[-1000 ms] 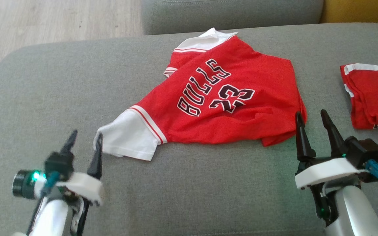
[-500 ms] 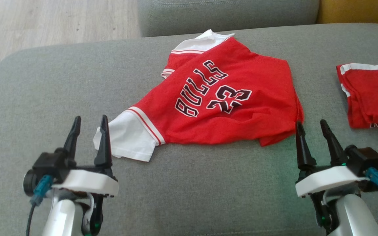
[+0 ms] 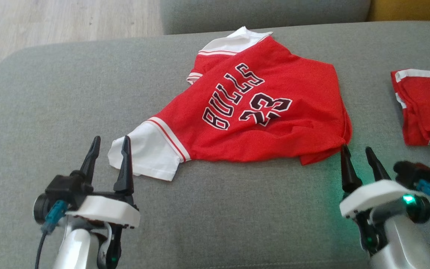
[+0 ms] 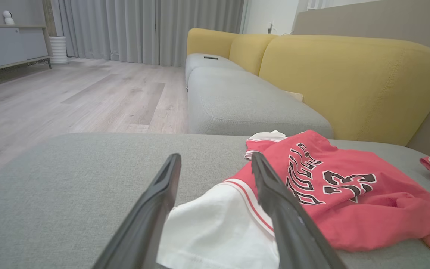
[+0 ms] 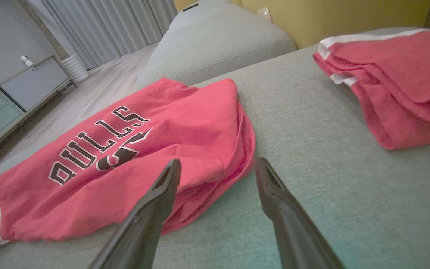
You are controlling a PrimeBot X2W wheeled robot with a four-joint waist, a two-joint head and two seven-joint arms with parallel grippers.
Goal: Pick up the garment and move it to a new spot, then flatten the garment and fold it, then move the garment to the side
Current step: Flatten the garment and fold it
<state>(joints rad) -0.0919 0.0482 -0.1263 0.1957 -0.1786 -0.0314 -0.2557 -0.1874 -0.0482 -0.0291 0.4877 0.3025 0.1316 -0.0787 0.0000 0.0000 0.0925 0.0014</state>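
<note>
Lying on couch (image 3: 69, 93), jersey (image 3: 259, 123), not folded

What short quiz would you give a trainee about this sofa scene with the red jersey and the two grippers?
1. True or false: the left gripper is shut on the white sleeve of the jersey.
2. Which number is printed on the jersey? A) 23 B) 32 C) 45
3. Fill in: the other red garment lies on the gray cushion, on the robot's ___ side of the jersey.
Key: 1 false, its jaws stand open; 2 A; 3 right.
</note>
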